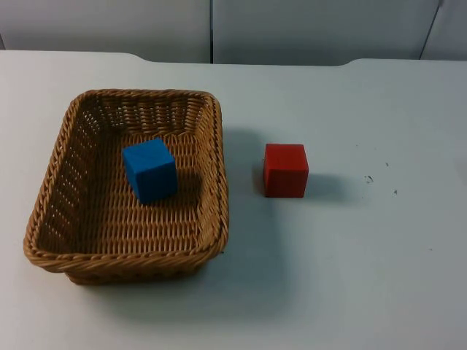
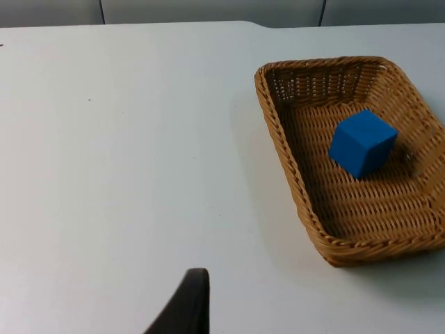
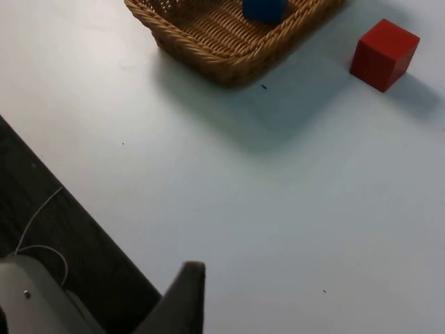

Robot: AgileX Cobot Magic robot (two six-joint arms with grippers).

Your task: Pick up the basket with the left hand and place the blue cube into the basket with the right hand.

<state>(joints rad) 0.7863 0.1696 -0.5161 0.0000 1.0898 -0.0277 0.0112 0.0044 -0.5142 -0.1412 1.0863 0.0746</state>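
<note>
Sitting inside the basket (image 1: 44, 219) already, the blue cube (image 1: 149, 170) is resting tilted on the weave; basket is sitting on the table (image 1: 350, 277), red cube (image 1: 285, 170) just beside it. Both grippers: can't tell.

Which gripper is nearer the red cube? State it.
Right, likely. The right gripper faces the red cube across the table; the left gripper sits beyond the basket from it.
</note>
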